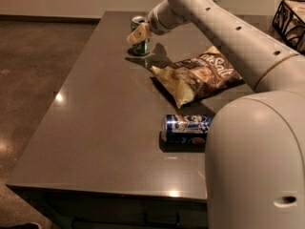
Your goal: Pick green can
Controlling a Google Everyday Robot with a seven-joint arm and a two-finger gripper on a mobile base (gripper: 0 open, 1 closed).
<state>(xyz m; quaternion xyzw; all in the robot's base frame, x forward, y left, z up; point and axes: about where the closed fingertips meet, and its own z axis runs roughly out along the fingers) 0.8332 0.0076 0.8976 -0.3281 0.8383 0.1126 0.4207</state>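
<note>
The green can (141, 46) stands upright near the far left of the dark table (95, 128), with its silver top (138, 19) showing. My gripper (137, 34) reaches in from the right on the white arm (224, 27). Its cream tip lies over the upper body of the can and hides part of it. I cannot tell whether it touches the can.
A brown chip bag (200, 75) lies right of the green can, in the middle of the table. A blue can (186, 128) lies on its side near the front. A wire basket (290, 18) stands at the far right. Floor drops away left of the table.
</note>
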